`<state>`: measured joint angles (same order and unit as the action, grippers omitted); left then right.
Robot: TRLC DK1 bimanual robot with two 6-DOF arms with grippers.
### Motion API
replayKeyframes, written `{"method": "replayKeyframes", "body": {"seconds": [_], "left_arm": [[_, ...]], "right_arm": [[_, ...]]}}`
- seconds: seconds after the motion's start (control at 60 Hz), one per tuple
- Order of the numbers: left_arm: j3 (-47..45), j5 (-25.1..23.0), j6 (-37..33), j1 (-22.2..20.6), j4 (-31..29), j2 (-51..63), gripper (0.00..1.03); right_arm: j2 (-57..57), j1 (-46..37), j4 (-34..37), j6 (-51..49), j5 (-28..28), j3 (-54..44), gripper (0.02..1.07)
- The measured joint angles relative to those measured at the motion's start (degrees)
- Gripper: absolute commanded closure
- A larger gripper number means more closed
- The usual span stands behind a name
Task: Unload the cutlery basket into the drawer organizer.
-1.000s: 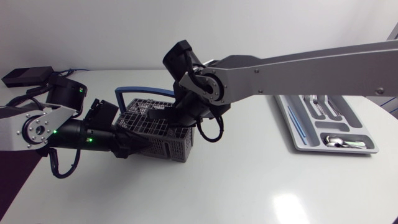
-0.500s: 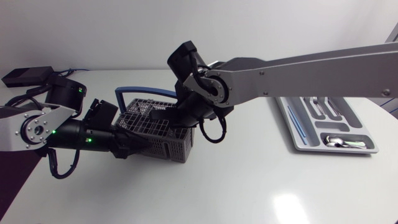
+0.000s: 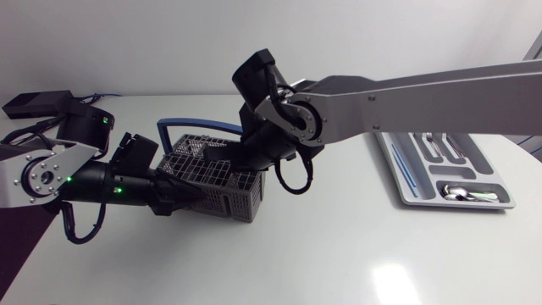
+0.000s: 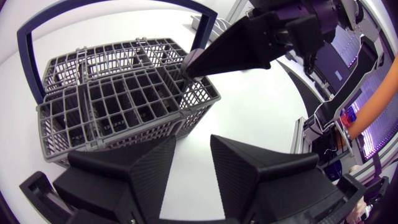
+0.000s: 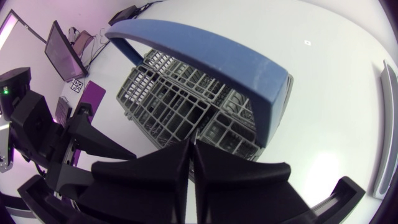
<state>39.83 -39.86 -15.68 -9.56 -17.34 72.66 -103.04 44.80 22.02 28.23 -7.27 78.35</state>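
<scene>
Several pieces lie in the organizer (image 3: pixel 457 206) at the right end of the desk: at least 1 spoon (image 3: pixel 457 193) and some forks (image 3: pixel 434 144). The basket (image 3: pixel 241 203) stands well apart from it, on the left half of the desk, under its blue handle (image 3: pixel 196 124). Whether cutlery is left inside I cannot tell, because the grid hides it. So I judge the task as partly done, with the unloading not yet finished.

My right arm (image 3: pixel 406 97) reaches across the desk past the middle and bends down over the basket. The right jaws point into 1 corner compartment, pressed almost together, and I see a thin piece of cutlery between them. My left arm (image 3: pixel 102 182) lies low along the desk. The left jaws stand apart and empty, just beside the near wall of the basket, maybe to steady it.
</scene>
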Motion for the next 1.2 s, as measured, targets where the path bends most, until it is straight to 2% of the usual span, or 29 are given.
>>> {"method": "replayKeyframes", "body": {"seconds": [0.667, 1.2], "left_arm": [[0.1, 1.2, 3.0, -0.4, -3.4, -4.1, 0.61], [0.1, 8.1, 9.0, -3.7, -5.1, -7.7, 0.62]], "right_arm": [[7.2, 0.0, -0.4, -1.7, -1.7, -0.5, 1.01], [15.6, -0.5, 4.4, -3.0, -3.2, -0.5, 1.01]]}}
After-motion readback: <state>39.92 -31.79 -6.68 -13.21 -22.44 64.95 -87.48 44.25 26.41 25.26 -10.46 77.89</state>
